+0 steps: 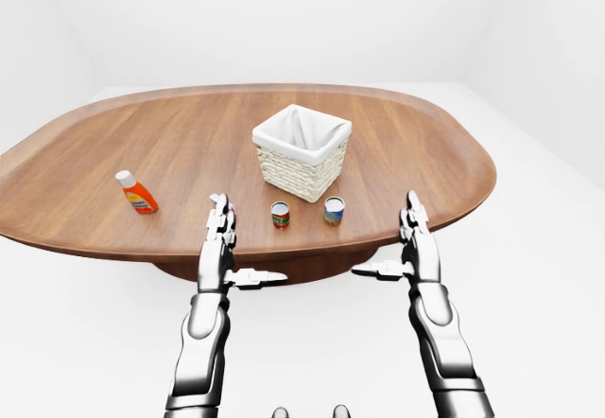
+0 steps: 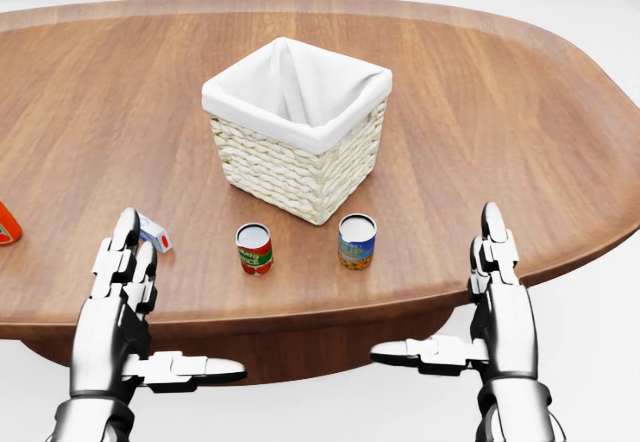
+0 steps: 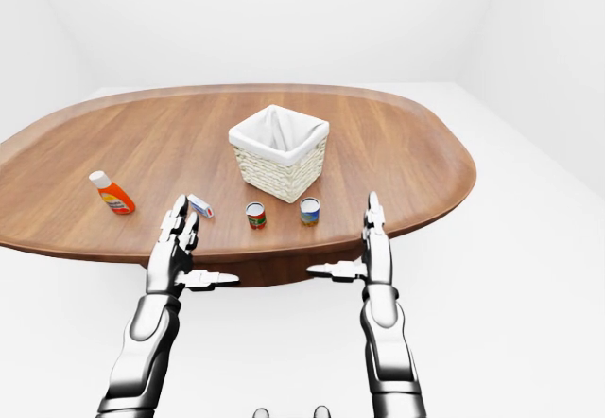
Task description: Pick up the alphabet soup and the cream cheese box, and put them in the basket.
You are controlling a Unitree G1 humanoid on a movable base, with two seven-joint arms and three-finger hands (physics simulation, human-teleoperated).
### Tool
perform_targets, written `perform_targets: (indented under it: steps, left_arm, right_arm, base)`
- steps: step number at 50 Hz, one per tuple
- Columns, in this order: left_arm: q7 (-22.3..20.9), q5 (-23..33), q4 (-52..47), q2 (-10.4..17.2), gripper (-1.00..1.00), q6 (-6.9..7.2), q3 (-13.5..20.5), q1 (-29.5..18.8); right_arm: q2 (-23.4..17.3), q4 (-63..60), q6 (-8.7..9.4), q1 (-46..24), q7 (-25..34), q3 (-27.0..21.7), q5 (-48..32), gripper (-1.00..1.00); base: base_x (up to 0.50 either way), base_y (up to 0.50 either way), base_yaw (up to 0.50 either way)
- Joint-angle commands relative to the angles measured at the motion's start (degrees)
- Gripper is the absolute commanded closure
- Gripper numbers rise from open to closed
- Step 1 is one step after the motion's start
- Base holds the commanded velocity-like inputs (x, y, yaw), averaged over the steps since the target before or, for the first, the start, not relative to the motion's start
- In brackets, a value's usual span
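Observation:
The alphabet soup (image 2: 357,240), a can with a blue and yellow label, stands upright on the wooden table just below the basket (image 2: 300,132) in the head view. The basket is woven, with a white cloth liner. The cream cheese box (image 2: 155,233), small, white and blue, lies at the left, partly hidden behind my left fingertips. My left hand (image 2: 172,305) is open and empty at the table's near edge, by the box. My right hand (image 2: 437,285) is open and empty at the near edge, right of the soup can.
A can with a red label (image 2: 254,248) stands upright left of the soup. An orange bottle (image 1: 138,193) stands at the table's left. The oval table (image 1: 416,144) stands on a white floor in a white room.

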Motion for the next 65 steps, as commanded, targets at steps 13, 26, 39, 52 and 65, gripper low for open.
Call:
perform_targets:
  steps: [13,26,39,52,65]
  left_arm:
    - [0.38,0.88,0.90,0.04,-1.00,0.13,-0.16,-0.29]
    - [0.77,0.83,1.82,0.11,-1.00,-0.55,0.18,-0.83]
    - [1.23,0.26,1.20,0.12,-1.00,-0.59,0.46,-0.73]
    - [1.25,-0.04,1.11,0.09,-1.00,-0.58,0.40,-0.65]
    - [1.17,-0.16,0.27,0.01,-1.00,-0.04,0.34,-0.22]
  right_arm:
    - [-0.73,-10.48,-1.13,1.37,-20.87,-8.89,2.04,-1.00]
    - [-1.40,-9.54,1.20,-0.38,-27.22,-11.74,2.17,-1.00]
    - [-2.40,-8.56,2.24,-1.03,-27.22,-13.41,1.71,-1.00]
    - [-1.80,-12.73,2.09,1.08,-27.22,-13.83,-3.81,-1.00]
    - [-0.89,-17.24,3.85,3.24,-27.22,-16.15,-3.95,-1.00]
  base:
    - [0.00,0.00,0.00]
    - [0.00,0.00,0.00]
    - [0.00,0.00,0.00]
    - [0.00,0.00,0.00]
    - [0.00,0.00,0.00]
